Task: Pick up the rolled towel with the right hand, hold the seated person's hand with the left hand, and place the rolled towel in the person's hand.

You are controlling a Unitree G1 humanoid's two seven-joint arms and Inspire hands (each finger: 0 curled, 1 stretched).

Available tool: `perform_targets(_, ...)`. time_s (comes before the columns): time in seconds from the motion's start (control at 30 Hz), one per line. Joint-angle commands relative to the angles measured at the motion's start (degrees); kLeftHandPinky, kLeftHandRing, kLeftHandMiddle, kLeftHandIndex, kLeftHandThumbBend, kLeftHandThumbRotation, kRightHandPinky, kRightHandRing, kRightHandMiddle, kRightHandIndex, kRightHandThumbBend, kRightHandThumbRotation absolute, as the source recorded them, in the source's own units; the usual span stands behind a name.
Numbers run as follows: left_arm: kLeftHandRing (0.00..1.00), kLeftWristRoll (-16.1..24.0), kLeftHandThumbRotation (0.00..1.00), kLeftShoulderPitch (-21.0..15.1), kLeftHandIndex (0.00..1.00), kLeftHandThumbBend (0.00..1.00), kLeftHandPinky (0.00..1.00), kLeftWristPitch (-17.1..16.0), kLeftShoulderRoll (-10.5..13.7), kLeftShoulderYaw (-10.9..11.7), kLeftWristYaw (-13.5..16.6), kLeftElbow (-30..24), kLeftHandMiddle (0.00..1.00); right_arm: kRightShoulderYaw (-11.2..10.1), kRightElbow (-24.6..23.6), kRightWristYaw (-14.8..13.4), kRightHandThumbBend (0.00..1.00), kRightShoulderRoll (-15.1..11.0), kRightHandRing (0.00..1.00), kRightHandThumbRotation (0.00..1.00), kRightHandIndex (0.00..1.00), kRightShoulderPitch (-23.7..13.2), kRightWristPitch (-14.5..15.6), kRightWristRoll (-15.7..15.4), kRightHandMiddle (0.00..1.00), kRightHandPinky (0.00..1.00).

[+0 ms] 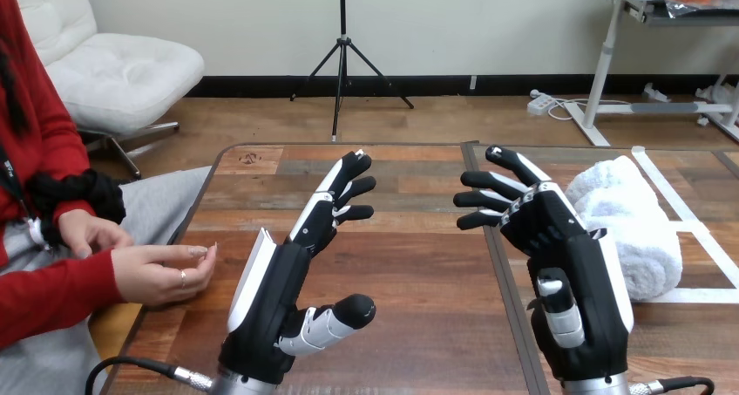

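Person's hand (161, 273) at the table's (418, 282) left edge, palm not yet offered; left hand (292, 277) mid-table, fingers straight, empty; right hand (558, 247) open, just beside the rolled towel (632, 225) lying untouched at right. All three steps outstanding.

The left hand (272, 303) and right hand (571, 255) are 2 matching black bodies with white plates along the backs, black-and-white jointed fingers (347, 189) and silver wrist cuffs (600, 384).
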Motion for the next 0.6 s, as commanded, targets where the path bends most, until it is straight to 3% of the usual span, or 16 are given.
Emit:
perform_targets(0.0,0.89,-0.7,0.92,-1.3,0.94,1.00,0.79,-1.1,0.2,-0.5,0.1,-2.7,0.94,0.1,-4.7,-0.9,1.00,-0.9,0.71,0.83,0.84,-1.1,0.1,-0.6,0.76,0.60)
perform_targets(0.57,0.90,0.0,0.90,-1.6,0.95,1.00,0.78,-1.8,-0.6,-1.6,0.1,-1.6,0.95,-1.2,-7.1,-3.5,1.00,-3.4,0.73,0.78,0.86,-1.4,1.0,-3.1,0.79,0.62)
